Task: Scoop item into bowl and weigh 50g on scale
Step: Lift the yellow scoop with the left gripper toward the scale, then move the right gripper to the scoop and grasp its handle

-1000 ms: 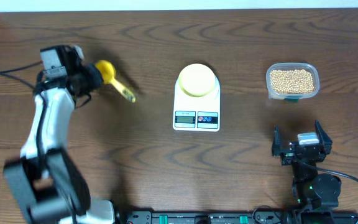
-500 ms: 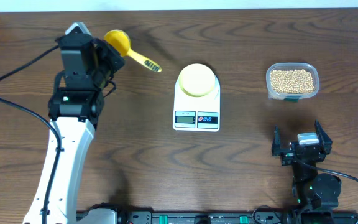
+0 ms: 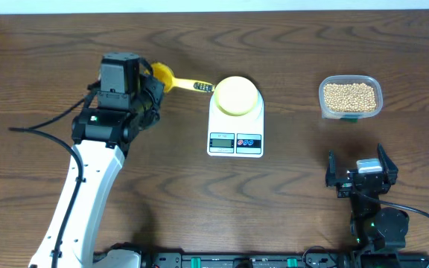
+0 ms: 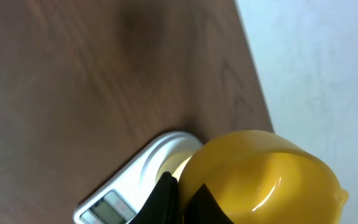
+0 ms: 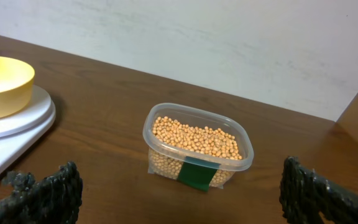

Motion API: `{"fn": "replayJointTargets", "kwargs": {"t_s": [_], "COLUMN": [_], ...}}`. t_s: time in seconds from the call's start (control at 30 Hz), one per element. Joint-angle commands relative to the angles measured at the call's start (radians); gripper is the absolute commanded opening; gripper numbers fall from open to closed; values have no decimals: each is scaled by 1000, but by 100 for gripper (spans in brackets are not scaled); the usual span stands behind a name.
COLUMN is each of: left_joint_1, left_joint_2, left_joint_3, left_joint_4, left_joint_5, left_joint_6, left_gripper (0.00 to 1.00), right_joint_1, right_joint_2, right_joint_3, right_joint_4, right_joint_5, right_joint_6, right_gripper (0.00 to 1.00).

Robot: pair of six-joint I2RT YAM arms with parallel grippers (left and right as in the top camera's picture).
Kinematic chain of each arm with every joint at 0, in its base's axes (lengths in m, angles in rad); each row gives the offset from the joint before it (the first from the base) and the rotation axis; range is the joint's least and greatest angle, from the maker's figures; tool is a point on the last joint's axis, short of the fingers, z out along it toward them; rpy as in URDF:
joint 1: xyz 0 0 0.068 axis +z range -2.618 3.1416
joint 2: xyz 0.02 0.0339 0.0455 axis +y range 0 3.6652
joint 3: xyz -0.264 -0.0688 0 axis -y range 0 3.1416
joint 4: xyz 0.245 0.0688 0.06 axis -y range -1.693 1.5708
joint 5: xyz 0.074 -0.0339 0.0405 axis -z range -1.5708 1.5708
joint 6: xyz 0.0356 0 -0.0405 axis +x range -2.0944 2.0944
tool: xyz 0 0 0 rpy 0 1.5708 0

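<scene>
Beans untouched in tub, scale's 3 o'clock | left gripper, clamped on scoop, just swung in to bowl's 9 o'clock, handover next | right gripper apart.

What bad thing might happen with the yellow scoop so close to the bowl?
The scoop in the left gripper has its handle tip right beside the bowl on the scale, so it might bump the bowl off. The beans sit in a tub beyond the scale; reaching across could knock the bowl too.
</scene>
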Motion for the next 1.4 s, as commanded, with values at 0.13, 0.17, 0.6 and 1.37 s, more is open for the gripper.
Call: {"fn": "replayJointTargets", "kwargs": {"t_s": [0.13,0.17,0.6,1.37], "left_joint_1": [-3,-3,-3,-6], "left_joint_2": [13,17,35,97], "left_joint_3": [11,11,11,11], "left_joint_4": [-32,-28,119,333], "left_joint_5": [103,111,217,245], "left_joint_6": [64,105,305,-64], "left_gripper": [8,7,7,7], "right_joint_1": [-6,-6,-6,115], "right_joint_2": [-5,-5,42,1273], "right_joint_3": [-2,-2,28,1013], "right_joint_4": [-5,18,162,222], "right_joint_5": [0,8,-421,-1006], "right_joint_6": [-9,-38,245,546], "right_gripper": [99,99,99,99]}}
